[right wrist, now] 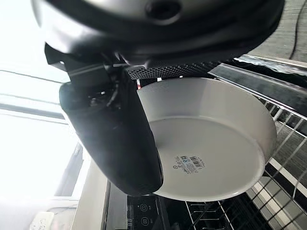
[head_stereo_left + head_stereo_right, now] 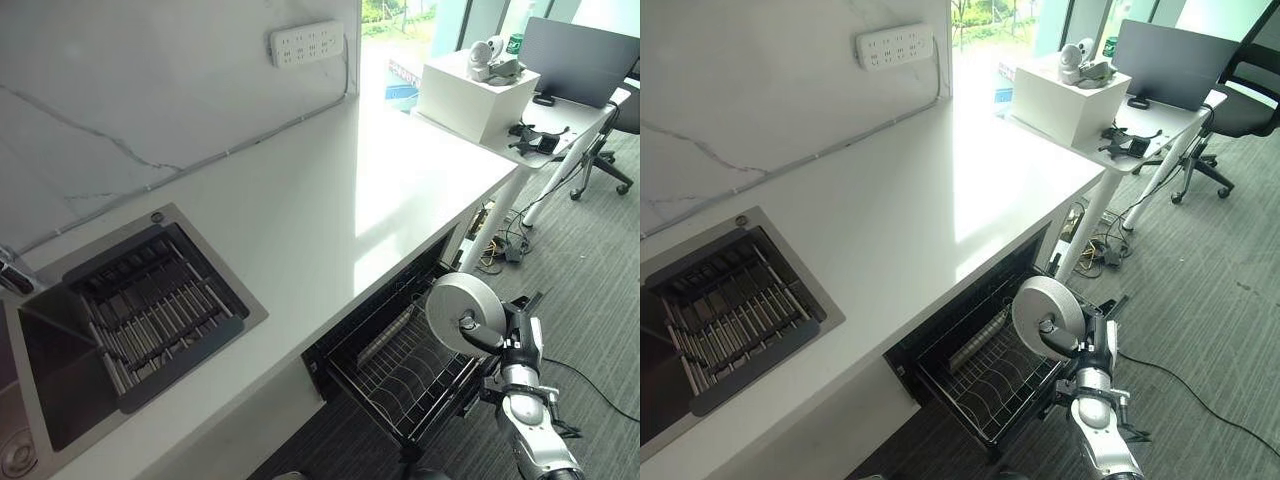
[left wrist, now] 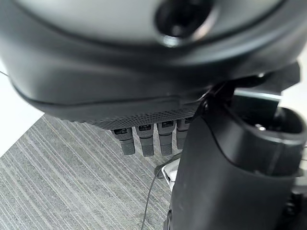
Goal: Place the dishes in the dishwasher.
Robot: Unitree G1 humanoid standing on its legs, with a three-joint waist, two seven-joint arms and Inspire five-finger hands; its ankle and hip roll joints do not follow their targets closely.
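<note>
Gripped in the right hand (image 2: pixel 497 335) is a white plate (image 2: pixel 465 312), held on edge above the open dishwasher's wire rack (image 2: pixel 405 375); in the right wrist view the thumb (image 1: pixel 120 139) lies across the plate's underside (image 1: pixel 211 143) while the fingers are hidden behind its far face, so the hand is closed round the rim in a pinch. That underside carries a small printed label, and the rack's wires show just beyond the plate's edge. The rack is pulled out from under the white countertop (image 2: pixel 330 200) and stands over grey striped carpet (image 2: pixel 590 300). The plate hangs over the rack's outer part; whether it touches the wires cannot be told. The left hand (image 3: pixel 148 139) shows in its own wrist view with its fingers straight and relaxed in a row, holding nothing, over the same carpet. At the countertop's left end a dark sink (image 2: pixel 120 320) is set in, with a slatted metal rack (image 2: pixel 155 310) lying inside it. A white power strip (image 2: pixel 306 42) is fixed to the marble wall (image 2: pixel 120 90) behind. Beyond the counter's right end stands a white desk (image 2: pixel 560 120) bearing a white box (image 2: pixel 475 92), with an office chair (image 2: pixel 610 150) beside it.
</note>
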